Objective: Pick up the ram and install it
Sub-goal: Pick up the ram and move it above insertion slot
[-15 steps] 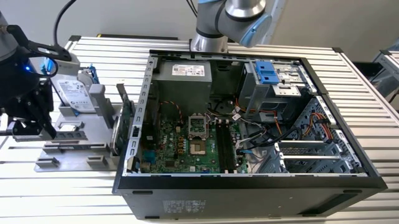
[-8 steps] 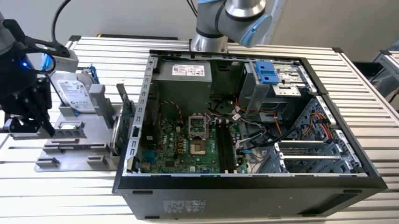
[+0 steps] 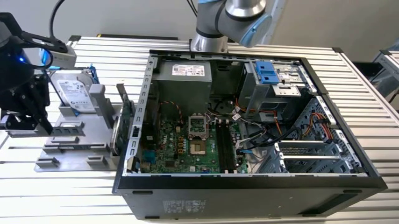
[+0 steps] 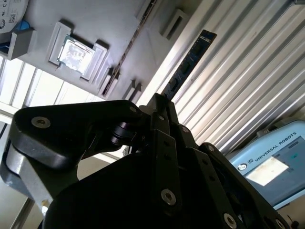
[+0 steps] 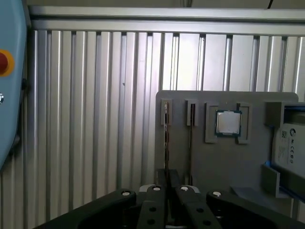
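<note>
**Second wrist view: ram held in the gripper by the parts fixture**

The gripper (image 4: 159, 101) had its fingers drawn in close around the middle of the ram (image 4: 188, 59). The dark, narrow stick jutted straight out beyond the fingertips, and its far end looked free, with the ribbed tabletop (image 4: 248, 71) behind it. Just beside it lay the grey fixture (image 4: 109, 19), which carried a processor (image 4: 75, 50) in its recess and several narrow slots. In the exterior view the gripper hung over that fixture's far edge, on the exterior view's left and well apart from the open computer case (image 3: 249, 186) and its memory slots (image 3: 225, 144).

For this hold, the board seemingly wanted firm, square pressure on its flat faces. Any tilt would skew so thin a stick, and clearance from the fixture's slot walls looked ample.
</note>
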`<state>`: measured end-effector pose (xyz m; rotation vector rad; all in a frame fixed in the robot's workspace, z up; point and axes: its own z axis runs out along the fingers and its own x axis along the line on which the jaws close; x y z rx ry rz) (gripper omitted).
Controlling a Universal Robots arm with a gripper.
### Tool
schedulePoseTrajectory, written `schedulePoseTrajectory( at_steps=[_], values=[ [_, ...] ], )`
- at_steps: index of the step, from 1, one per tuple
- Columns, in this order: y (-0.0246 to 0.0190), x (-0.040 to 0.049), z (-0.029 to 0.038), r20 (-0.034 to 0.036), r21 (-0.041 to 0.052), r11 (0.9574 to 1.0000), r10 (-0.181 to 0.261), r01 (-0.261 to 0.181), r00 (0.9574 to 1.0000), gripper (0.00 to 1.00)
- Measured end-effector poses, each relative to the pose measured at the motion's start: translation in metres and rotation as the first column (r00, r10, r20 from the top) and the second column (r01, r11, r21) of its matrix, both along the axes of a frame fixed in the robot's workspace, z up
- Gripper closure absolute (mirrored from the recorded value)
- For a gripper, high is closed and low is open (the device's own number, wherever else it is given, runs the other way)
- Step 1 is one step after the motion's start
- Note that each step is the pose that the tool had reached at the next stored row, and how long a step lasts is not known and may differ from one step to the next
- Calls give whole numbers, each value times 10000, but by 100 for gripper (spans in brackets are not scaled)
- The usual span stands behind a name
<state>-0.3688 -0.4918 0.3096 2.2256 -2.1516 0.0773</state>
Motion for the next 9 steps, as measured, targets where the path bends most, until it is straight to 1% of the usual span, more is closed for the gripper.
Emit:
schedulePoseTrajectory(
  at_steps=[9],
  values=[
    [3, -4, 82, -1, 0, 10000, -1, 1, 10000, 100]
  ],
)
